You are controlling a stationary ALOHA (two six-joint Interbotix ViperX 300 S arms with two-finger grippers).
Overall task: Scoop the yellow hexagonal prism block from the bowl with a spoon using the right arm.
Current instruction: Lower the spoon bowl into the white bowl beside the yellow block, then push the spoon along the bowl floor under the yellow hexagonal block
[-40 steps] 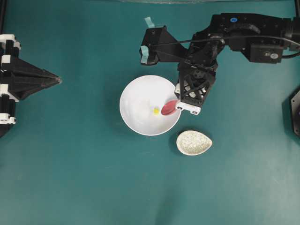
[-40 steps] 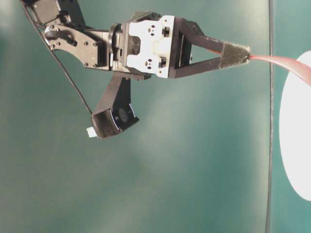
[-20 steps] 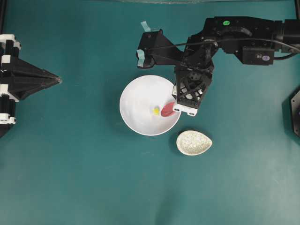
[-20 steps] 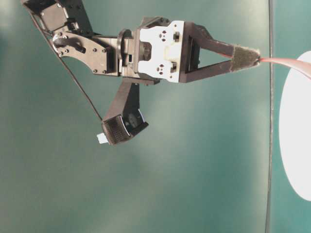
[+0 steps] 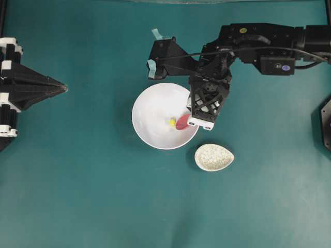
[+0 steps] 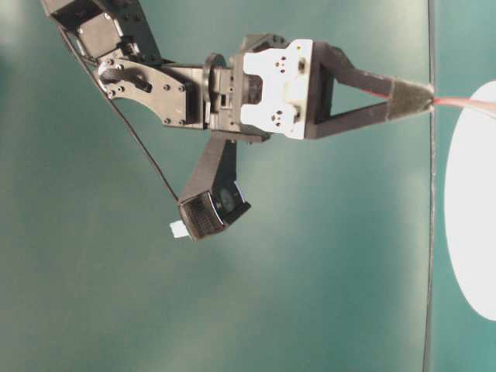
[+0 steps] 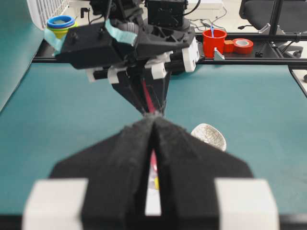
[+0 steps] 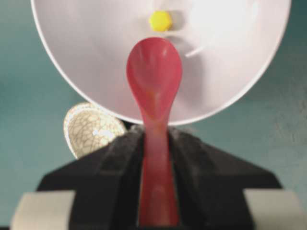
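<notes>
Scooping cleanly here means sliding the spoon [image 8: 154, 76] low along the floor of the bowl [image 5: 150, 106], tip first, so it gets under the block [image 8: 160, 20] rather than nudging it away. The right gripper [image 8: 154, 139] pinches the spoon's handle between its padded fingers [image 8: 120, 148], the scoop reaching out over the bowl's inside. The block sits on the bowl's floor, near its centre, just beyond the scoop's tip and apart from it. I would judge a shallow, slow push toward the block best, then a tilt of the handle down to keep it cradled; the block is tiny and may skate on the glazed surface. The speckled spoon rest [image 5: 214, 157] lies on the worktop just outside the bowl's rim. The left gripper [image 7: 153, 143], well away from the bowl, has its fingers pressed together, empty. No readable writing or brand shows anywhere.
</notes>
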